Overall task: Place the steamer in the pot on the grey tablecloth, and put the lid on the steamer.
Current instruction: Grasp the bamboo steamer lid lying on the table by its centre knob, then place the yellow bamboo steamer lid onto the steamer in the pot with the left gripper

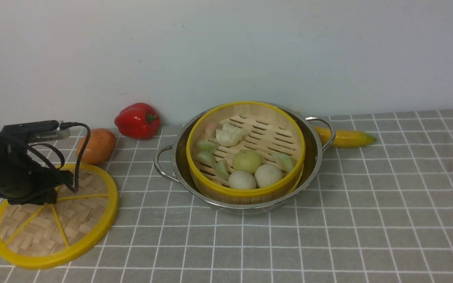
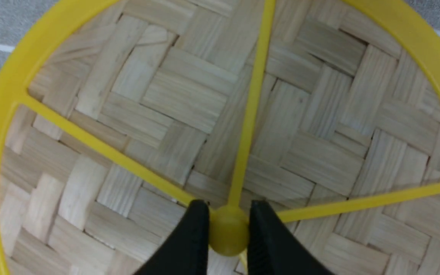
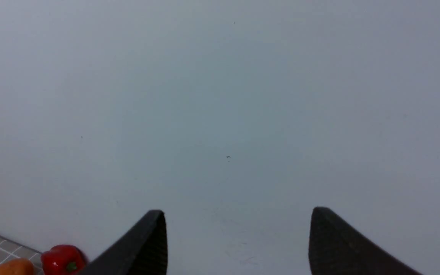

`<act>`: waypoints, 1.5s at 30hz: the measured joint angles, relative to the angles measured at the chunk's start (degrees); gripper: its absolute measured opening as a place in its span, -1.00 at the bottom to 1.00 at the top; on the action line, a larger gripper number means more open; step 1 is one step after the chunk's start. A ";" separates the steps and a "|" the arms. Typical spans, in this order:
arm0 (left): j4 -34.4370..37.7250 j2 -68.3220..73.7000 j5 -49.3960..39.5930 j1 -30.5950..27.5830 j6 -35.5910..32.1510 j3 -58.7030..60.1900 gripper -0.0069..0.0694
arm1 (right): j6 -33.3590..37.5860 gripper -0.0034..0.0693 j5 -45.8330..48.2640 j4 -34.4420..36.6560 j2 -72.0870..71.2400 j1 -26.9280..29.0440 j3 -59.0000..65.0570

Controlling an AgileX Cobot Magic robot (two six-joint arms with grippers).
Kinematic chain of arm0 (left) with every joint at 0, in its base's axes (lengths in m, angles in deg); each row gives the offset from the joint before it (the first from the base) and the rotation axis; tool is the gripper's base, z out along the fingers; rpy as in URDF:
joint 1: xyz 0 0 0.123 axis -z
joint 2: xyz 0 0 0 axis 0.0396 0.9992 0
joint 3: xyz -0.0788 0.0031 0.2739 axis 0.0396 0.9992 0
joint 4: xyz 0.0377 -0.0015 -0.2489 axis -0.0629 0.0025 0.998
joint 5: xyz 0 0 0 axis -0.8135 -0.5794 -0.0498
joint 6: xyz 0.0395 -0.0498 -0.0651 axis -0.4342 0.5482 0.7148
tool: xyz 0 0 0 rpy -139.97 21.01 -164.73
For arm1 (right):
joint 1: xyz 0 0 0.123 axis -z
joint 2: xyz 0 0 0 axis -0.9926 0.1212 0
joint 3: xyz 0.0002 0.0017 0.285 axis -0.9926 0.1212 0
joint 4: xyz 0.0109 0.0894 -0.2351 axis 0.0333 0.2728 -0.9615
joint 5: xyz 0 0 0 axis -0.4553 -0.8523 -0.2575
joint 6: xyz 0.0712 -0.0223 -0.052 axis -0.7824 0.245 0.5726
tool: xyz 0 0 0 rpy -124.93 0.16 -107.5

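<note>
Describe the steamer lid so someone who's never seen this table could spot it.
Find the shiny pot in the middle of the grey tablecloth, then look to the cloth's near left side. The lid is the big round disc there, with the left claw closed on its central knob. Unlike the deep slatted steamer in the pot, it is shallow, woven, with thin yellow spokes.

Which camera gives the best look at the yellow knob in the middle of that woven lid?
The left wrist view: the knob sits close up, pinched between the left fingers. In the front view the left arm hides it; the right wrist view shows none of it.
</note>
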 joint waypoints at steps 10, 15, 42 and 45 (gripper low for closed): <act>-4.84 -6.18 -23.15 3.02 0.86 -23.47 -0.51 | -0.69 0.44 0.00 -4.02 0.07 0.00 0.00; -3.14 -6.05 -24.36 15.21 -0.91 -30.58 -0.51 | -1.06 0.44 0.00 -3.24 0.12 0.00 0.00; -11.11 18.52 -18.55 43.42 0.60 -47.81 -0.51 | -2.33 0.44 0.04 2.21 -0.50 0.00 0.00; -11.50 18.52 -18.59 43.42 0.85 -47.81 -0.51 | -2.33 0.44 0.04 2.21 -0.50 0.00 0.00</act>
